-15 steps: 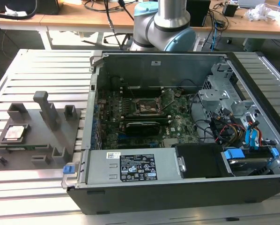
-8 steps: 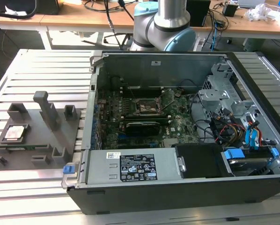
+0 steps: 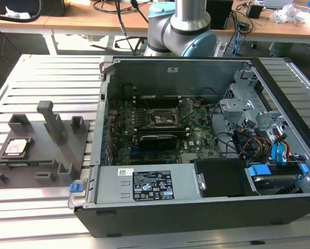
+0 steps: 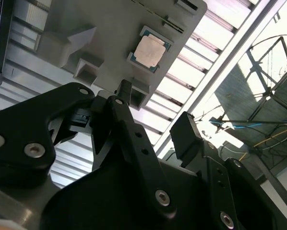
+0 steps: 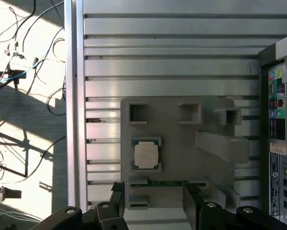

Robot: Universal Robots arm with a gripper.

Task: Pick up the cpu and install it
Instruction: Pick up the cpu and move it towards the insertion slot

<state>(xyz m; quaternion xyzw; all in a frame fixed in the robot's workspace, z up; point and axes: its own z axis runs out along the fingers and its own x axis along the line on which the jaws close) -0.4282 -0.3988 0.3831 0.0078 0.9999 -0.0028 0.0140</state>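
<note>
Closest to the lens in both wrist views, the gripper [image 5: 154,189] hangs with its two black fingers [image 4: 124,91] spread apart and nothing between them. It touches nothing.

Beyond the fingertips, well clear of them, the cpu [image 5: 146,155] lies flat in a square recess of the grey fixture plate [image 5: 182,143], metal lid up. The plate's empty pockets and upright blocks stand around it. Just beside the chip, on the gripper's side, a thin green strip [image 5: 158,182] sits in a slot; it may be a memory module, though only its edge shows.

By the look of it the chip is light, thin and stiff. Its polished lid is likely slippery, and the underside contacts are easy to damage, so squeezing the faces or dragging it would be risky. The sensible hold is on two opposite edges of the darker rim, fingers square to them, with light pressure. The recess leaves little edge showing, so the pads must reach low and stay level.

The plate rests on a slatted aluminium table [image 3: 41,72]. In the exterior view the cpu [image 3: 16,147] is at the view's left, and the open computer case [image 3: 196,207] lies to the right. Deep inside it, the motherboard socket [image 3: 163,118] stands uncovered and empty.
</note>
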